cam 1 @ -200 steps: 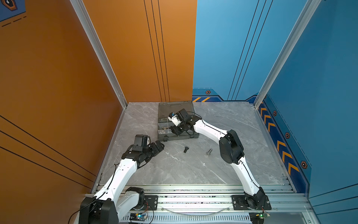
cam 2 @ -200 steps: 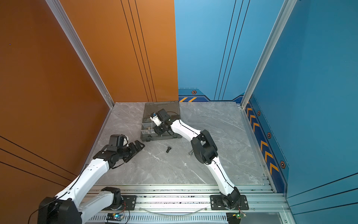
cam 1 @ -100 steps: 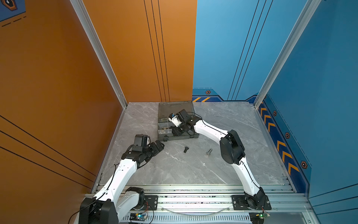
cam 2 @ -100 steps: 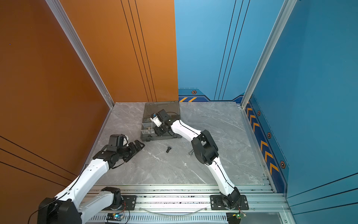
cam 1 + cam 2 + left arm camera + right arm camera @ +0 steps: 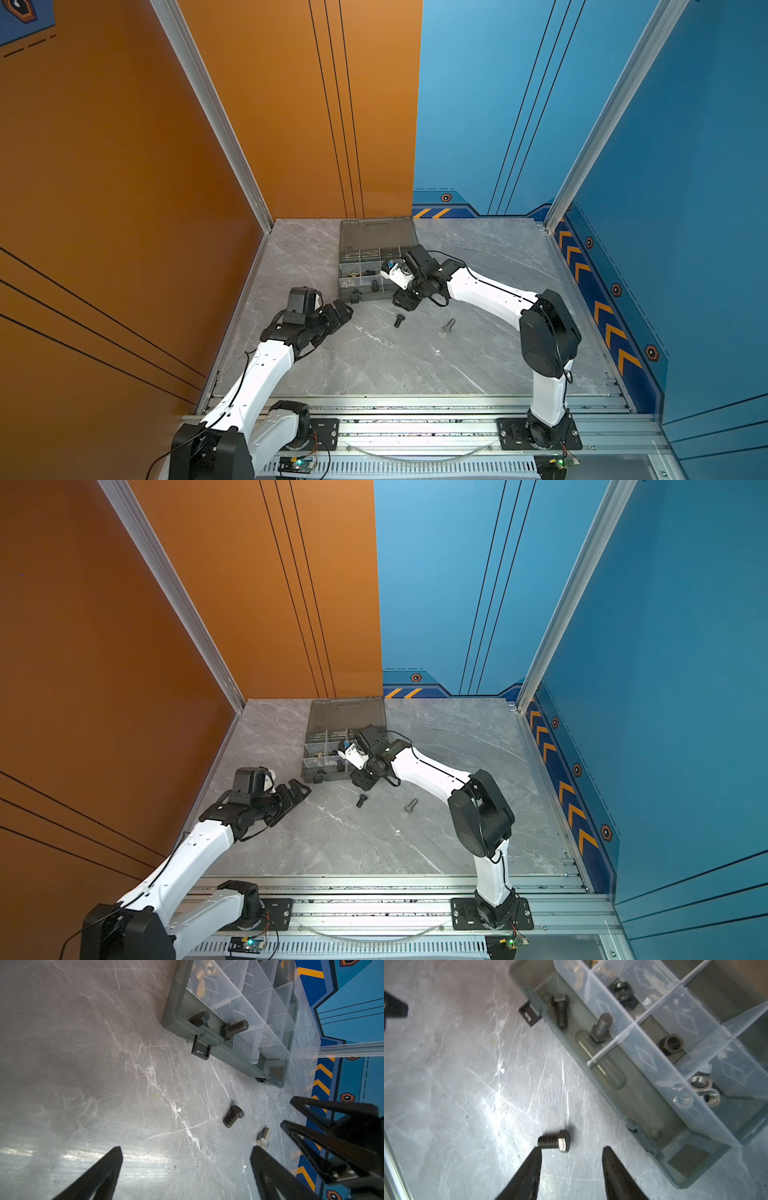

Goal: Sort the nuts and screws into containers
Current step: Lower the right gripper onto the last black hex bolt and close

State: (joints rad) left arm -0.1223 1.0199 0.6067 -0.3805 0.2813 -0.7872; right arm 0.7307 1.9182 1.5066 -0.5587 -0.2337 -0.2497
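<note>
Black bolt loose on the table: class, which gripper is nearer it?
Right. The right gripper hangs just beyond the black bolt, by the organiser case; the left gripper lies farther off, to its left.

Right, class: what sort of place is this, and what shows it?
Likely a robot lab test cell: two white arms mounted on an aluminium rail, orange and blue panel walls boxing in a marble-look tabletop, and an organiser case with loose bolts near it.

The right gripper [image 5: 572, 1148] has spread its jaws wider and drawn back from the case [image 5: 633, 1105].
</note>
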